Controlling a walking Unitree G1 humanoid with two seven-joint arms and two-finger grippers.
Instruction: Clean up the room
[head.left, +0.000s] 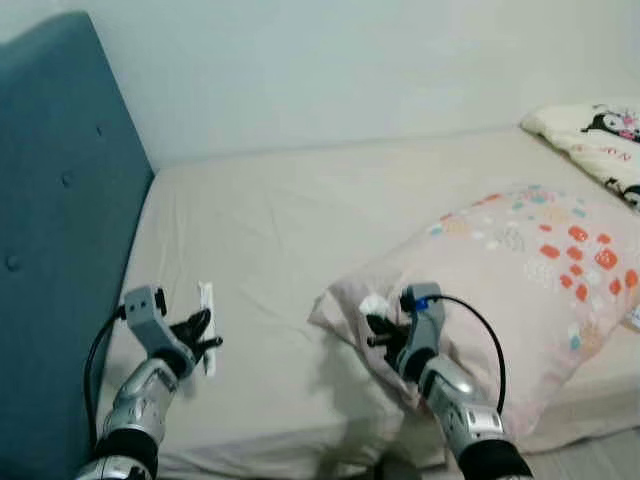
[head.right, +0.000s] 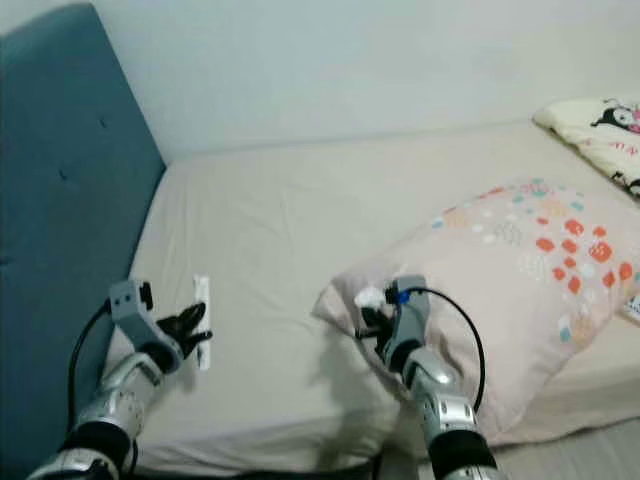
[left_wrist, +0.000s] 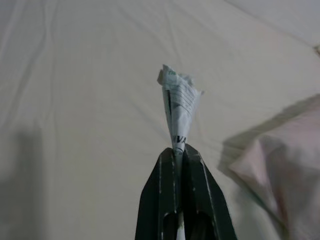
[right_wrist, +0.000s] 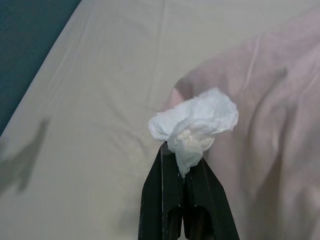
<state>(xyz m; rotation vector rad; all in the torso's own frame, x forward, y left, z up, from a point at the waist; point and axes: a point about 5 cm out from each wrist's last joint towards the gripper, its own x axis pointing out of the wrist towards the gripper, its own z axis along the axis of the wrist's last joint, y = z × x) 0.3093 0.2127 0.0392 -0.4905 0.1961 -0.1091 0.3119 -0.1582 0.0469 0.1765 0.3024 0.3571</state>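
**Beige sheet, two scraps lifted: both pincers loaded**

Beige bedding covers the bed (head.left: 270, 230), which runs from a teal padded headboard (head.left: 60, 200) on the robot's left to a pink patterned pillow (head.left: 520, 270) on its right. A second, cream pillow with a cartoon print (head.left: 600, 135) lies at the far right corner.

We find the left pincer (left_wrist: 177, 150) clamped tight on a printed paper wrapper (left_wrist: 177, 100), twisted into a narrow cone that stands clear above the fingers. In the head views this wrapper (head.left: 207, 310) shows as a white strip just over the sheet near the bed's left side. The grip sits near the scrap's middle, which we judge sufficient for so light an item.

The right pincer (right_wrist: 182, 155) is likewise closed, on a crumpled white tissue (right_wrist: 195, 122). It is held beside the near corner of the pink pillow, apart from the sheet.

Our assessment: both scraps count as litter, and each arm carries one so that a single trip may serve for both. No bin is visible from here, so disposal is not yet done. The tissue is pinched at one edge only and might slip if swung.
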